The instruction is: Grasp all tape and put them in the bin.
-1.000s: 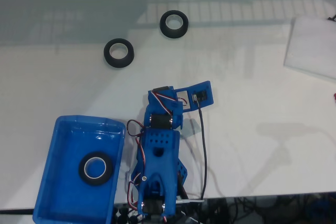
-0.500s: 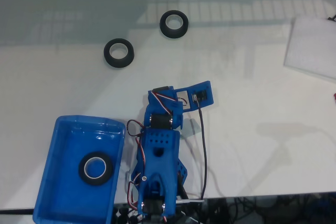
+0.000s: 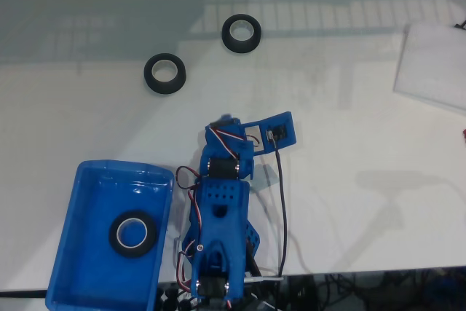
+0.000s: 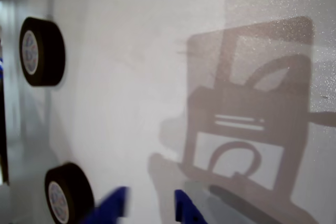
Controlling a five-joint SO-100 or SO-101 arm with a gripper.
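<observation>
Already one tape [image 3: 132,234] inside bin [image 3: 80,267]

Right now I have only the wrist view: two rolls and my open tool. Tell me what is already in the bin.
Observer: One tape roll lies flat inside the bin, in the fixed view.
Operator: Say where the bin sits.
Observer: Lower left of the fixed view, right beside the arm's base.
Operator: Name anything else on the table.
Observer: A pale sheet lies at the right edge of the fixed view.
</observation>
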